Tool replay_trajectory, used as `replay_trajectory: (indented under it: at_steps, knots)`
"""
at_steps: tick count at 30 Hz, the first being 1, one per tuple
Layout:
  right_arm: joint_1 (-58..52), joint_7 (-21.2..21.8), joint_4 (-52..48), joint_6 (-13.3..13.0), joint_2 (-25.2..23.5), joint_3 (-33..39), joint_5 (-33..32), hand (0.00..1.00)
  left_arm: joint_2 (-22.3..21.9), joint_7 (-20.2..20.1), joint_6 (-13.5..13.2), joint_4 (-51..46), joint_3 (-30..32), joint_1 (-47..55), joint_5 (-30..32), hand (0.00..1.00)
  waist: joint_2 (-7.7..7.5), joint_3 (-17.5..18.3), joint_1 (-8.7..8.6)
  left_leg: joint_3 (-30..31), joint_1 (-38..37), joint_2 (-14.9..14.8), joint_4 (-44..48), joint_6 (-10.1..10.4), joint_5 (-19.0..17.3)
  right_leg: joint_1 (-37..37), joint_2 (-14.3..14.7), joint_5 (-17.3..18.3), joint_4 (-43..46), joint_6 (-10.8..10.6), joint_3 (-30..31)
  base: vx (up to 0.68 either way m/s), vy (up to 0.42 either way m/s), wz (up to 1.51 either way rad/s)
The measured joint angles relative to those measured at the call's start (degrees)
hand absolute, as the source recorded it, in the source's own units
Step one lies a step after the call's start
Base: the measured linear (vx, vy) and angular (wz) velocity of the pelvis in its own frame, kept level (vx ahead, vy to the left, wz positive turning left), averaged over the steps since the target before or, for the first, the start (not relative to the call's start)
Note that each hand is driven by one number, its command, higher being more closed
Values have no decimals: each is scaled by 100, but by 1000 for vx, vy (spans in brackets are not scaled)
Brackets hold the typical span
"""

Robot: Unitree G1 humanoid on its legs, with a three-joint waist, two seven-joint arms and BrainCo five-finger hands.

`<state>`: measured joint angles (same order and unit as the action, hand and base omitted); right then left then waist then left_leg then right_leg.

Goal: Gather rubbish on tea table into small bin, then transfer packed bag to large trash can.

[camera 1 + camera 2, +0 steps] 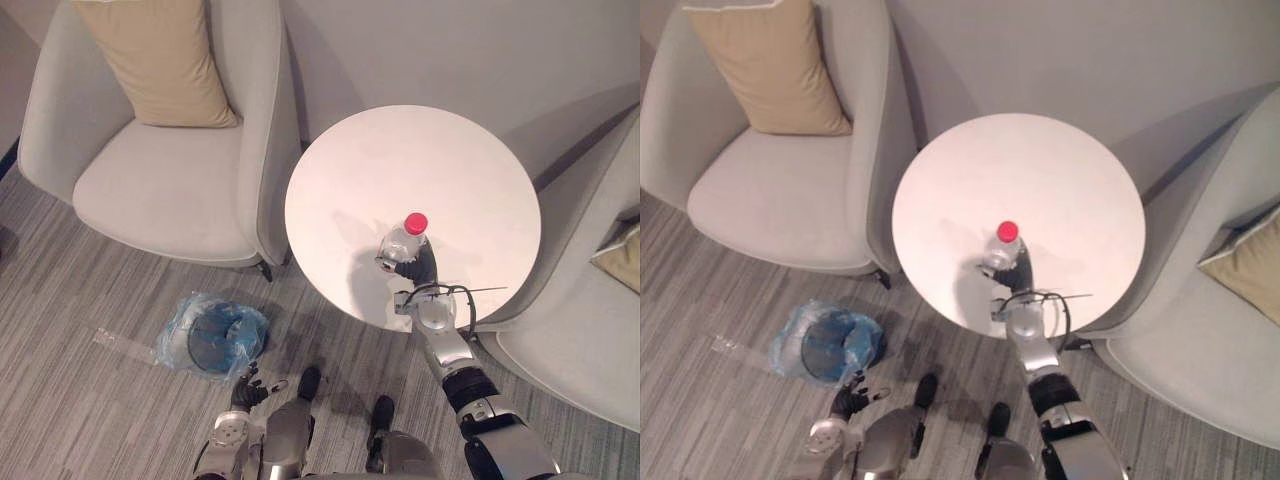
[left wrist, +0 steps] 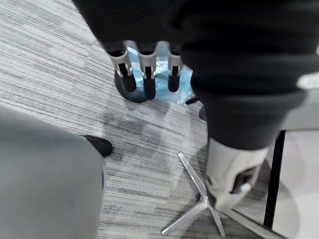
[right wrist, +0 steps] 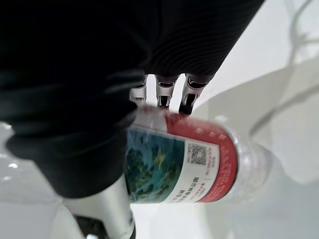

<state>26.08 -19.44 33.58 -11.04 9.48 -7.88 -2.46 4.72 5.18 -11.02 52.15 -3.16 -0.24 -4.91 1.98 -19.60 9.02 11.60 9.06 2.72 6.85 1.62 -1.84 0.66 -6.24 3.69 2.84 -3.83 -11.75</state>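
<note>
A clear plastic bottle (image 1: 401,243) with a red cap stands upright near the front edge of the round white tea table (image 1: 420,160). My right hand (image 1: 422,268) is closing around its lower body from the near side. The right wrist view shows the fingers (image 3: 162,93) nearly straight beside the bottle's red and blue label (image 3: 199,164). The small bin (image 1: 212,336), lined with a blue bag, stands on the carpet to the left of the table. My left hand (image 1: 246,386) hangs low just in front of the bin, fingers (image 2: 144,74) relaxed and holding nothing.
A grey armchair (image 1: 170,190) with a tan cushion (image 1: 165,60) stands to the left of the table, and another armchair (image 1: 590,340) to the right. A clear plastic strip (image 1: 120,343) lies on the carpet beside the bin. The table's metal foot (image 2: 199,204) spreads over the floor.
</note>
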Motion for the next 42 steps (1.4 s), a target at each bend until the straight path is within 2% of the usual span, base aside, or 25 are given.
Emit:
replay_trajectory:
  at_steps: [7,16,20,23,27,35,38,39,42]
  knots:
    - [-25,-45,-253,3,12,1,1,100,-5,27,9,-41,-3,-21,-21,0,13,-58,33,3,-5,8,10,0,0,-8,-10,0,5,0,7,-5,2,0]
    - [-1476,162,-2190,-138,76,208,44,100,7,4,57,2,1,0,144,0,-9,-33,-75,-137,-304,-15,-87,-1,1,-191,-20,-5,1,-9,186,-9,9,-8]
    - [-2146,342,-2737,-202,20,213,261,100,71,-50,76,171,-4,48,208,0,-97,151,-275,-278,-408,-38,-188,-6,16,-188,-17,-18,-25,-30,353,-33,13,-21]
    - [-2644,434,-3031,-204,-21,223,420,100,78,-88,87,318,-17,91,287,0,-152,385,-319,-464,-546,-70,-265,-8,15,-201,-7,-26,-29,-43,544,-11,16,-32]
    - [-2960,546,-3256,-223,-46,216,722,100,119,-103,148,377,-73,131,367,0,-206,521,-421,-649,-750,-106,-311,-10,10,-271,12,-52,-29,-67,744,-28,13,-27]
    - [-3416,612,-3324,-250,-48,177,1188,100,139,-159,172,586,-151,231,374,0,-212,823,-580,-1148,-1090,-186,-381,-37,-38,-279,39,-147,19,-103,1268,-56,22,-35]
    - [-3467,616,-3323,-249,-44,48,1381,100,186,-169,164,583,-334,238,371,0,-203,829,-609,-1291,-1175,-181,-313,-48,-94,-162,28,-69,351,-134,1402,-61,11,-28]
    - [-3464,623,-3324,-249,-45,35,1382,100,215,-171,160,573,-406,236,367,0,-210,829,-646,-1270,-1078,-153,-163,-67,-131,-45,8,54,667,-146,1409,-72,-3,12]
    - [-3463,617,-3324,-238,-46,41,1399,100,237,-174,151,571,-510,227,364,0,-178,854,-720,-1040,-660,-76,178,-141,-169,292,-74,332,1354,-336,1513,-110,18,53]
